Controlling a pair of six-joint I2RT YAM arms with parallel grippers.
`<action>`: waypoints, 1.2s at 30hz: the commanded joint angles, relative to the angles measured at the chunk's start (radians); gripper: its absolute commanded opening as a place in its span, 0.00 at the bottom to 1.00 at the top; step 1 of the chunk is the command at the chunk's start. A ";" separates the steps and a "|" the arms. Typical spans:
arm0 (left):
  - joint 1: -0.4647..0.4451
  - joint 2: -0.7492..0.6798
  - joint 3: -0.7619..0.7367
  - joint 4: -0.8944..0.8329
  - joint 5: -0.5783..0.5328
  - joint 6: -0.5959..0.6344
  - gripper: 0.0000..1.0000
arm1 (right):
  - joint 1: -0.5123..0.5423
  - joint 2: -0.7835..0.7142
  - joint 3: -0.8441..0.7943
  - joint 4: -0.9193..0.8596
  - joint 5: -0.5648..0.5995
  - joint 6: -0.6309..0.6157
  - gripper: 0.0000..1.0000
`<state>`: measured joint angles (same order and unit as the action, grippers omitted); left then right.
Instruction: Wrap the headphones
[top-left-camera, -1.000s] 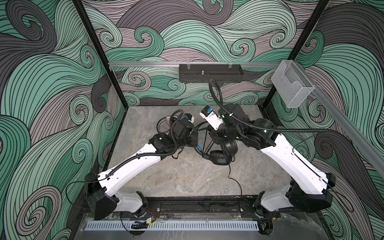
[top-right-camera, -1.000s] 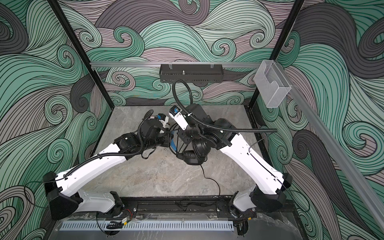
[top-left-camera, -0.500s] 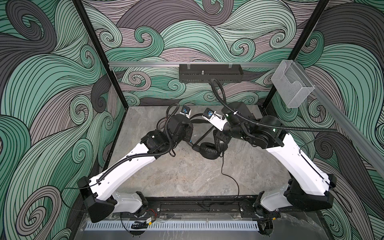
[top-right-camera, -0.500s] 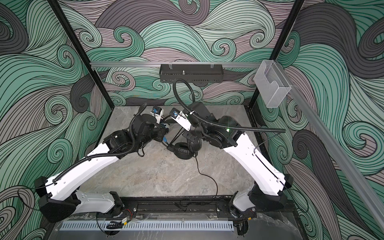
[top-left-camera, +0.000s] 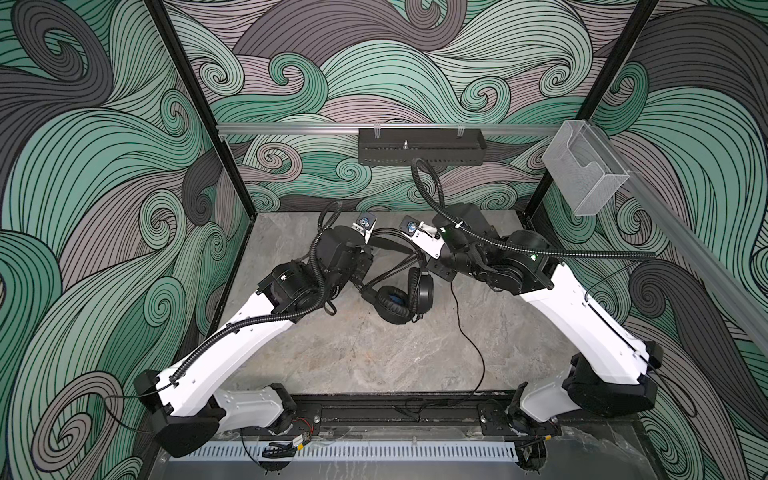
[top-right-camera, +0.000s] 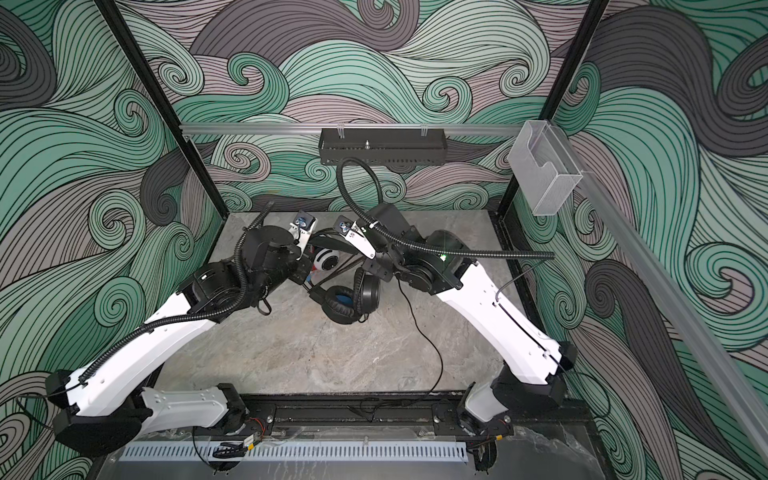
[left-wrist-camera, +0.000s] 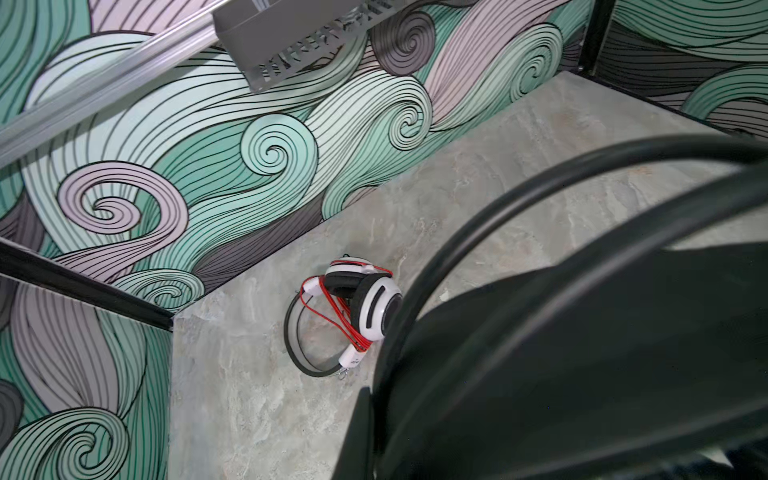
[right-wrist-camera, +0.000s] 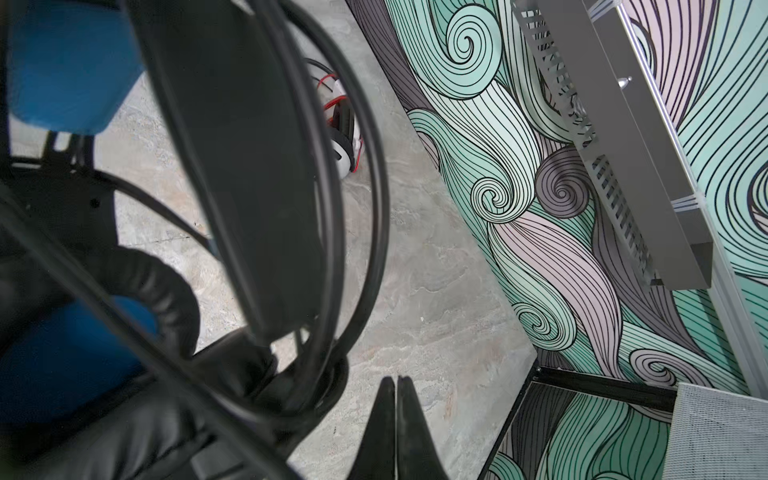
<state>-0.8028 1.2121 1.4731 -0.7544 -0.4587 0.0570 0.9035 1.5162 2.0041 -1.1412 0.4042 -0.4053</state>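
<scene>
Item, black pair (top-left-camera: 395, 301): over-ear headphones, blue inside the cups, hanging between the two pincers; cups low, just beside the tips of the right pincer (right-wrist-camera: 396, 386), band rising toward both wrists. Item, left pincer (top-left-camera: 360, 279): closed; its fingers are hidden behind the dark band that fills the left wrist view, so by judgement it carries the black pair by the band, though the contact itself is not seen. Dark strands run taut from it across to the band. Item, right pincer: fingers pressed together, tips clear of the cup next to them; no strand shows between the tips, so whether it pinches anything cannot be told. Item, cable (top-left-camera: 473, 349): black and thin, with one long slack run dropping from under the right pincer and trailing over the table (top-left-camera: 374, 361) to the front edge, well away from both pincers. Item, white pair (left-wrist-camera: 365, 307): lying on the table beyond the left pincer, toward the back wall and apart from both pincers, its red cord (left-wrist-camera: 328, 316) already looped around cups and band. Step in hand, by judgement: winding the black cable onto the black pair, with the white pair done and much cable left loose. Next move calls for the left pincer to hold the pair steady. The right pincer must take the slack run near the cups and lead it round them under light tension, without snagging the band.
</scene>
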 joint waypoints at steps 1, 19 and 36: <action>0.019 -0.048 0.009 -0.094 0.103 0.024 0.00 | -0.055 -0.064 -0.050 0.120 0.045 0.040 0.08; 0.050 -0.074 0.076 -0.023 0.264 -0.165 0.00 | -0.229 -0.316 -0.503 0.506 -0.146 0.176 0.03; 0.058 -0.056 0.087 0.024 0.404 -0.169 0.00 | -0.337 -0.355 -0.618 0.540 -0.283 0.272 0.03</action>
<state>-0.7570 1.1702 1.5032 -0.7898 -0.1608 -0.0872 0.5884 1.1351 1.3933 -0.6380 0.1291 -0.1745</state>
